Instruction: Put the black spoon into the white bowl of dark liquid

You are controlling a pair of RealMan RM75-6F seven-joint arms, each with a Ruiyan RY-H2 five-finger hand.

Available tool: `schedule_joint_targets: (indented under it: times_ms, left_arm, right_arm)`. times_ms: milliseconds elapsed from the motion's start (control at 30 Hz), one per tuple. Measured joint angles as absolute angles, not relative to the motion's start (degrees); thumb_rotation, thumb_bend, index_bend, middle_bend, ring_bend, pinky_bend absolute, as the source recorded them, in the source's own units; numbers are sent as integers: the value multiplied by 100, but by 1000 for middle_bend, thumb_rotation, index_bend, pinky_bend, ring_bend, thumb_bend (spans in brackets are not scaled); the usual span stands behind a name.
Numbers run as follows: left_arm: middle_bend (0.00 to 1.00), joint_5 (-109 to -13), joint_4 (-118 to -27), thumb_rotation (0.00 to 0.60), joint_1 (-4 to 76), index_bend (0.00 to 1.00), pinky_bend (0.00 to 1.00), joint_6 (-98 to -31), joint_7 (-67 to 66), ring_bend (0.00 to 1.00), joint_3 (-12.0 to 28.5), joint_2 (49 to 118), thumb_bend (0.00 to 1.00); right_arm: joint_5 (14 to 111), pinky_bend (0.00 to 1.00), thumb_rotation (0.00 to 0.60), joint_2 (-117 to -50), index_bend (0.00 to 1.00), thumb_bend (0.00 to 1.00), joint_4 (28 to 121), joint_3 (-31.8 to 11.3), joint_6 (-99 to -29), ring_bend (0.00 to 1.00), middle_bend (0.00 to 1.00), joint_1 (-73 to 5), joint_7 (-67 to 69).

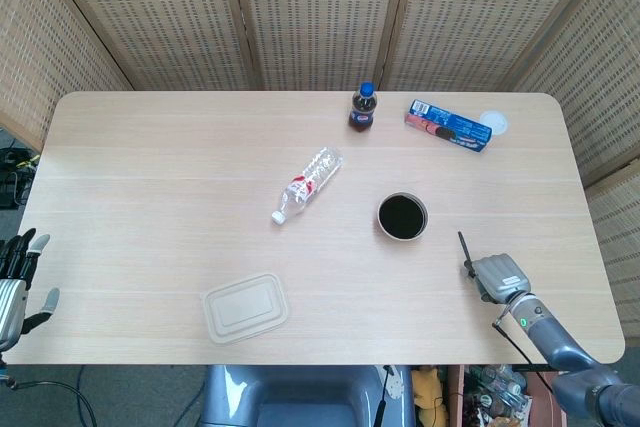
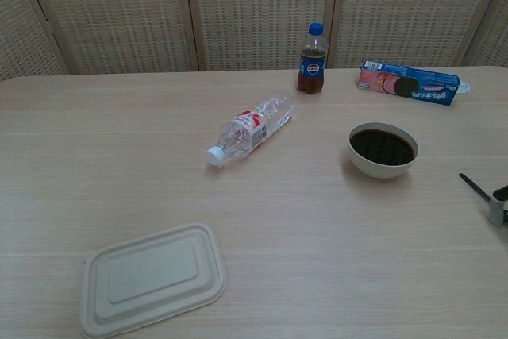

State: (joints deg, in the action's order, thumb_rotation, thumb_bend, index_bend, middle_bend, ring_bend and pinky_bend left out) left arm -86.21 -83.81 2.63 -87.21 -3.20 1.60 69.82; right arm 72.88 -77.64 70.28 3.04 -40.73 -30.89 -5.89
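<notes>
Near the table's (image 1: pixel 150 157) front right corner, the right hand (image 1: pixel 498 277) grips the black spoon (image 1: pixel 463 248), handle angled toward the white bowl (image 1: pixel 402 217); the left hand (image 1: pixel 17 277) hangs released off the front left corner.

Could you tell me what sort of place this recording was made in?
Probably an indoor test or lab setup: a pale wooden table hemmed in by woven screens, set with props like a biscuit packet and a cola bottle.

You see a pale matt wood-grain table (image 1: pixel 150 167), woven wicker screens (image 1: pixel 320 7) far behind, a clear crinkled plastic bottle (image 1: pixel 307 184) (glossy), a smooth white bowl (image 2: pixel 383 150), and a matt fibre-like lid (image 1: pixel 245 307).
</notes>
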Motion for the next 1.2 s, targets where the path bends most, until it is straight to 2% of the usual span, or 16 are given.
schedule_joint_targets:
  times_ms: [333, 700, 1200]
  left_arm:
    - [0, -8624, -8367, 600, 263, 0, 0, -8733, -298, 0, 166, 6982, 411]
    - [0, -8640, -8330, 600, 247, 0, 0, -8755, -231, 0, 157, 6988, 411]
    - [0, -8595, -8275, 600, 189, 0, 0, -8774, -175, 0, 140, 6985, 411]
  right_arm:
    - [7016, 997, 600, -7683, 367, 928, 6702, 158, -4116, 978, 939, -2990, -544]
    - [7118, 997, 600, -7407, 367, 928, 7205, -84, -4269, 978, 939, -3139, -560]
    - [6924, 998, 600, -7674, 367, 928, 6736, -282, -3688, 978, 939, -3573, -560]
